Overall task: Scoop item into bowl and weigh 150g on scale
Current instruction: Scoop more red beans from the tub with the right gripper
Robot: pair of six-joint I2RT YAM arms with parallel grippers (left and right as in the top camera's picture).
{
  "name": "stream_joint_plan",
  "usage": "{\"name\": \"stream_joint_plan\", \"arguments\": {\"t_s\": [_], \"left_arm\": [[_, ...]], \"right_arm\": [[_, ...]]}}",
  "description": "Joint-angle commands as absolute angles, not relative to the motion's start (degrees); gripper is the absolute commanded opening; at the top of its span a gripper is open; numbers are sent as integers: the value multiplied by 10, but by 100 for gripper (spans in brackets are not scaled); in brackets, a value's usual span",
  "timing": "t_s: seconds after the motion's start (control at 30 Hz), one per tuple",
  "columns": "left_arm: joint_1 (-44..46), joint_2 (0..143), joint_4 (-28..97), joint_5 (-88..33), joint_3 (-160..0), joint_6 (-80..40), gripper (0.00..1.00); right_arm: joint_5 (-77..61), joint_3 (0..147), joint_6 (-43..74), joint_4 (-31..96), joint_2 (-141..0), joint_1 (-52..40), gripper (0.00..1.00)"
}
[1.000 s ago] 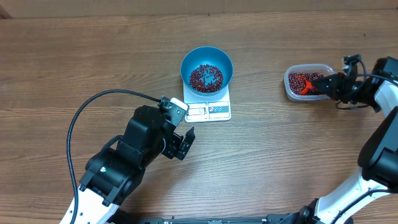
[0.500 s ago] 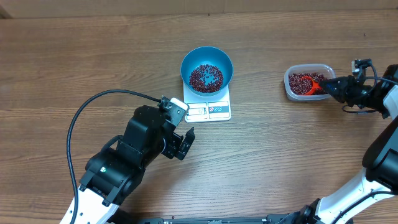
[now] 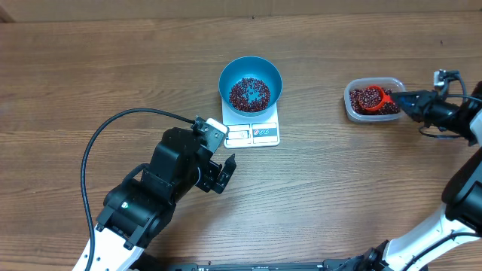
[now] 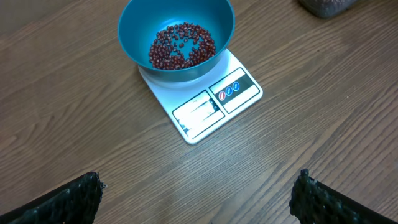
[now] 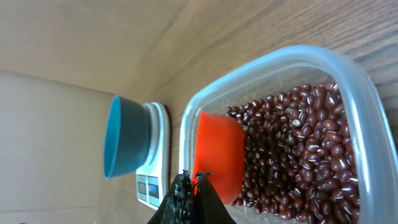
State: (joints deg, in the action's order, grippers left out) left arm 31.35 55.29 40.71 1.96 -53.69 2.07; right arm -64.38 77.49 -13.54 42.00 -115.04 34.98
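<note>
One scoop (image 5: 217,155) among beans (image 5: 298,143), right gripper (image 5: 189,186) clamped on it; left gripper (image 4: 196,198) agape, empty.

light-brown wooden surface (image 3: 339,173): matt, visible grain | round bright-blue plastic bowl (image 3: 226,79): smooth, faint sheen | flat white plastic scale (image 3: 260,134): smooth | clear plastic tub (image 3: 347,102), upper right of frame: glossy | orange-red plastic scoop (image 3: 374,98): smooth | small maroon beans (image 3: 249,92): shiny skins

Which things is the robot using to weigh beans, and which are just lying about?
For the job: small dark red beans, round blue bowl, flat white rectangular scale, clear plastic tub, orange-red plastic scoop held by the shut right tool.
Lying about: nothing loose; only the open, empty left tool and the black cable on its arm.
</note>
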Motion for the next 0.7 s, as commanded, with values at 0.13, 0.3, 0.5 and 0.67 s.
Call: {"name": "stream_joint_plan", "arguments": {"t_s": [0.13,0.3,0.5,0.67], "left_arm": [[310,551,405,23,-534,32,100],[310,551,405,23,-534,32,100],[310,551,405,23,-534,32,100],[310,551,405,23,-534,32,99]], "right_arm": [[-737,771,-136,418,-1159,369,4],[-765,771,-133,419,-1159,369,4],[-788,771,-131,428,-1159,369,4],[-809,771,-118,430,-1159,368,4]]}}
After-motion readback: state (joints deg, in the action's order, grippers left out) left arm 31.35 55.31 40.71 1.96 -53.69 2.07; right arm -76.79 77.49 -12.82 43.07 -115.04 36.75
